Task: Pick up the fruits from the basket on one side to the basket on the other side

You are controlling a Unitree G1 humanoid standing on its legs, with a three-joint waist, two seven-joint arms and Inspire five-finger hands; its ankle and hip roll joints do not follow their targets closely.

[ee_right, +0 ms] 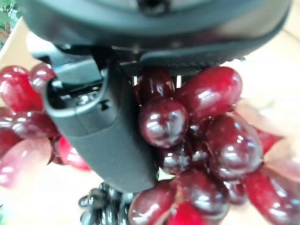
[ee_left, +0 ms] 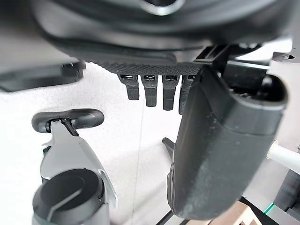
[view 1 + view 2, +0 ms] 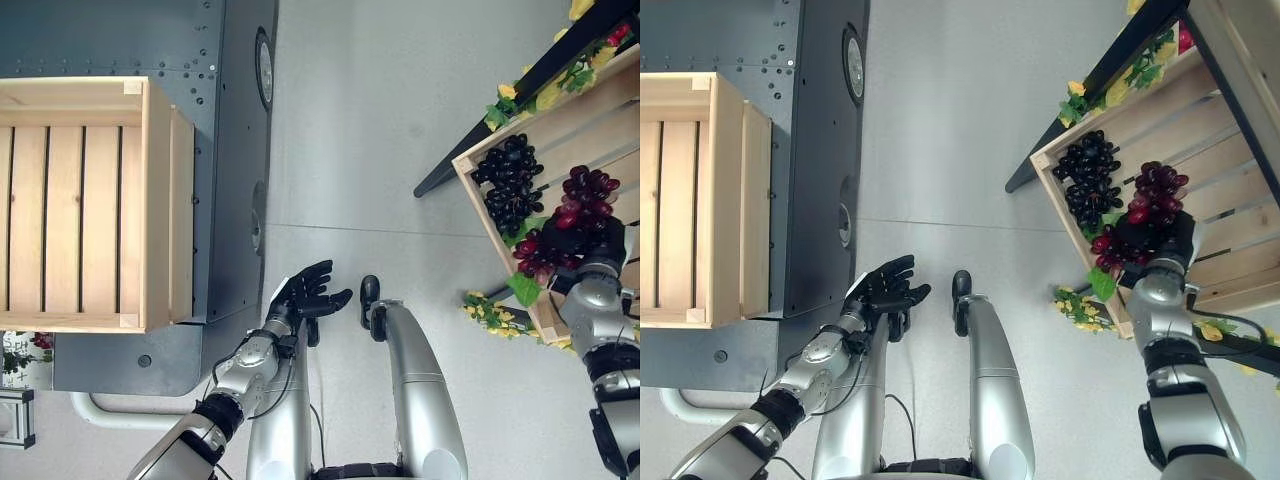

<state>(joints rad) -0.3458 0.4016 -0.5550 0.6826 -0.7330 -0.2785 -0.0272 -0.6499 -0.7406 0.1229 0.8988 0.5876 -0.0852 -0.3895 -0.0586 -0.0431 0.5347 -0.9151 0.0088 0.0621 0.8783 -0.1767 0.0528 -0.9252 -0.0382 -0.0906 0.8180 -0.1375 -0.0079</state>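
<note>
Eye views: right robot hand (image 3: pixel 1155 240) sits on red grapes (image 3: pixel 585 195) in the fruit crate (image 3: pixel 1200 150); black grapes (image 3: pixel 1087 180) just beside. Left robot hand (image 3: pixel 308 295) open, idle; empty crate (image 3: pixel 90 205) well apart. Right wrist view: thumb (image 1: pixel 101 126) against grapes, grip unclear. Nothing transferred yet.

Bright, even light with soft shadows; the red grapes (image 1: pixel 206 126) gleam, blurred up close.
</note>
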